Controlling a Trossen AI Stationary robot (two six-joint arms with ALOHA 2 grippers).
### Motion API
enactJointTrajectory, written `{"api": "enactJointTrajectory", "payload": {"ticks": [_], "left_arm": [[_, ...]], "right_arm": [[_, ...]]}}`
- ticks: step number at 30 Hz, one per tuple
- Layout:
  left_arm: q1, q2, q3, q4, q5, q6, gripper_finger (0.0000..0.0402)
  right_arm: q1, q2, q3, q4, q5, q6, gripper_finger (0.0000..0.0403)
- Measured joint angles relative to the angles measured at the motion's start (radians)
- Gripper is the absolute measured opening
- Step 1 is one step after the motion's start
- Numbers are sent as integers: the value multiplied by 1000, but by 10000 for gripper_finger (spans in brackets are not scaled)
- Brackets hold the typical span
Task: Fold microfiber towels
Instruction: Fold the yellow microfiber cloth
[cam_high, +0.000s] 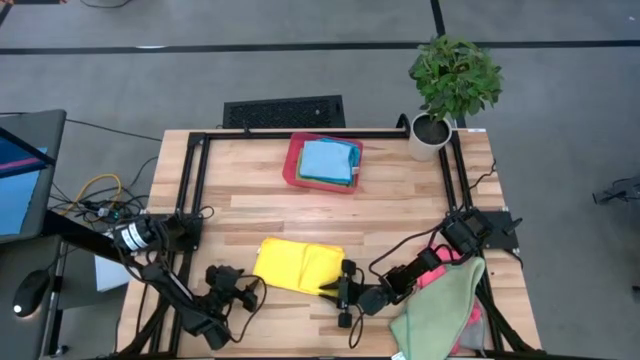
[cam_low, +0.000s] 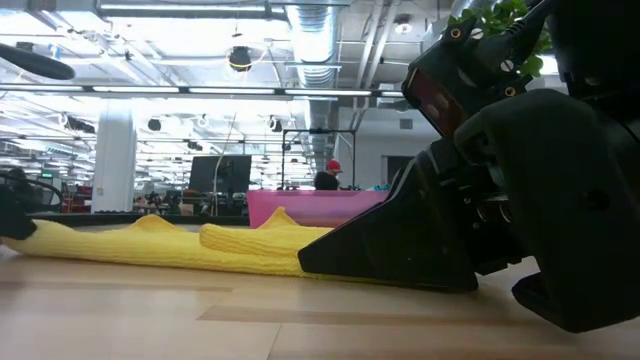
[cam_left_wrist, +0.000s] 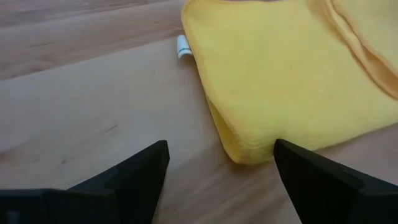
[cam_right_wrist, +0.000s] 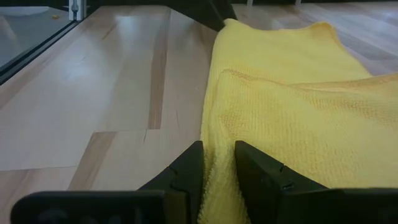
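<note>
Yellow microfiber towel (cam_high: 297, 265) lies folded at the lower centre of the high view on the tabletop (cam_high: 250, 185), its long axis running left to right. The right tool (cam_high: 345, 291) is nearly closed, pinching the towel's right-hand edge between its fingers (cam_right_wrist: 186, 171). The left tool (cam_high: 243, 291) stands wide open just left of the towel, holding nothing; whether one finger brushes the corner is hard to tell. Green and pink towels (cam_high: 445, 305) hang at lower right.

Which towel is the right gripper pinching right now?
The yellow towel, spread mid-table; the right gripper fingers clamp its edge. The green towel drapes off the table's right corner, untouched.
</note>
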Motion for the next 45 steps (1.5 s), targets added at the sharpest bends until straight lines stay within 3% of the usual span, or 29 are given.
{"api": "enactJointTrajectory", "payload": {"ticks": [16, 30, 38, 45], "left_arm": [[-2, 0, 35, 72, -96, -52, 293], [47, 2, 23, 87, -83, -57, 286], [50, 2, 21, 99, -46, -57, 196], [55, 3, 21, 105, -29, -40, 97]], "right_arm": [[-3, -1, 1, 0, -5, 3, 118], [-3, -1, 1, 0, -6, 18, 118], [-3, -5, 0, 1, -6, 15, 118], [2, -134, 1, -4, -5, -98, 118]]}}
